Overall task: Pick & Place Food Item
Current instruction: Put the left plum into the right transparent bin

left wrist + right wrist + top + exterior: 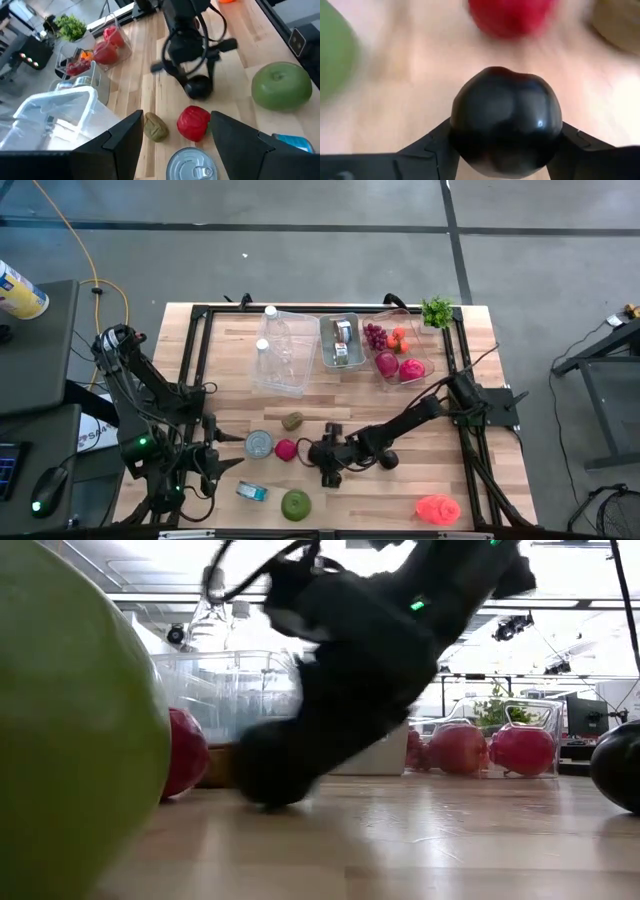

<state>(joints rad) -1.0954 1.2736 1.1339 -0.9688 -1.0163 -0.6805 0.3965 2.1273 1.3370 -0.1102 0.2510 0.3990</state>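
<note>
Right wrist view: right gripper [506,132] jaws clamp an unlabelled black fruit [506,120].

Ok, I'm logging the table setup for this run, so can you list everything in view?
Black plum: one, black, gripped low at table centre.
Red fruit: one, loose beside the can.
Green apple: one, front edge.
Olive-brown item: one, mid-table.
Silver can: one, upright.
Blue tin: one, on its side.
Pink item: one, front right.
Clear bins: three at back, holding bottles, two small labelled containers, red fruit.
Green herb: one, back right.
Left gripper: open, front left.
Right gripper: holding the plum.
</note>
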